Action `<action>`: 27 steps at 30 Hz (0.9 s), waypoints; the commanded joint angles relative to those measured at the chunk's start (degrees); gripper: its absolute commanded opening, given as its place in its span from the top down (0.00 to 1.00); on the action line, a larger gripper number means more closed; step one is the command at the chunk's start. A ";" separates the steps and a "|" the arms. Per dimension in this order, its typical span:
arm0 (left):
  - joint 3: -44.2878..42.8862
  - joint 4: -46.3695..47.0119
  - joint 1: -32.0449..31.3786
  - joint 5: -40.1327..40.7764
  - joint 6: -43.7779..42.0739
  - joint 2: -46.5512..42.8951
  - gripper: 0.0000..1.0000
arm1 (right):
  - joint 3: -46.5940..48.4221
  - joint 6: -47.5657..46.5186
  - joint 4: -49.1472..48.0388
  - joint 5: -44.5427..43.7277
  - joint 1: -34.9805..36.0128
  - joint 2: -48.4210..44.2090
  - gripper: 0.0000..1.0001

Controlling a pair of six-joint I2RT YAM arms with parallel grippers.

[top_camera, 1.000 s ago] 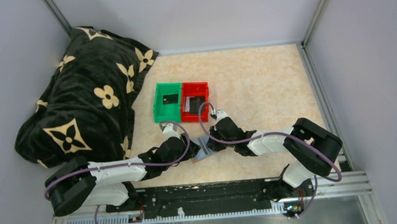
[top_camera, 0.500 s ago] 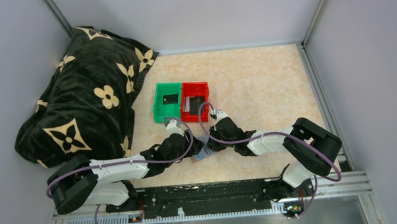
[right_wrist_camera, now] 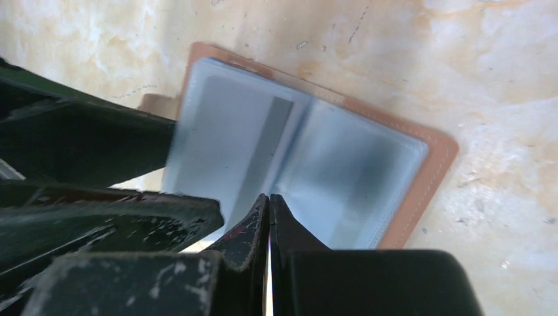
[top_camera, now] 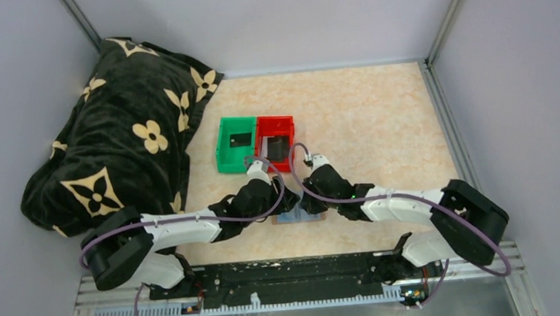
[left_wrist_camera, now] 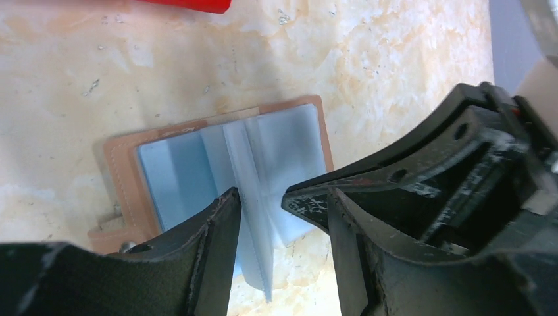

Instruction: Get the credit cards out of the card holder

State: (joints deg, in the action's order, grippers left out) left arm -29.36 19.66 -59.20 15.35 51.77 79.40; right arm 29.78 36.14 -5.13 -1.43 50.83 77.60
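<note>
The card holder [left_wrist_camera: 171,178] lies open on the table, tan rim up and pale blue lining showing. It also shows in the top view [top_camera: 297,216] and the right wrist view [right_wrist_camera: 355,171]. My left gripper [left_wrist_camera: 260,199] is open, and a thin blue inner leaf [left_wrist_camera: 253,217] stands between its fingers. My right gripper [right_wrist_camera: 268,197] is shut with its tips over the lining near the fold. I see nothing between them. In the top view the left gripper [top_camera: 281,205] and right gripper [top_camera: 311,203] meet over the holder. A dark card [top_camera: 240,139] lies in the green bin, and grey and dark cards [top_camera: 274,148] in the red bin.
The green bin [top_camera: 223,153] and red bin [top_camera: 290,129] stand side by side just behind the grippers. A black blanket with cream flowers [top_camera: 117,140] is heaped at the left. Grey walls close in the table at the back and both sides.
Both grippers and the card holder have shifted a little to the right. The left arm has reached further in over the holder, which now lies flatter and open.
</note>
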 commanded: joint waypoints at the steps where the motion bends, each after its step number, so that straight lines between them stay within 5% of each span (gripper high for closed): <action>1: -2.86 2.72 0.72 -2.50 -2.09 1.42 0.42 | 3.40 -0.99 5.59 -4.29 -0.49 -5.86 1.00; 15: -8.58 3.22 1.81 -8.63 -3.29 6.43 0.42 | -0.33 -0.63 11.33 -6.54 -5.14 -17.01 1.00; 27: -7.39 12.48 1.61 -20.42 0.06 10.35 0.39 | -4.24 1.63 13.18 -6.59 -6.44 -21.67 1.00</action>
State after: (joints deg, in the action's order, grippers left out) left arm -36.73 25.10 -57.58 2.04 50.65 88.75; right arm 26.24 36.21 8.95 -7.55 44.71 57.41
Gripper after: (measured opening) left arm 0.597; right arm 0.003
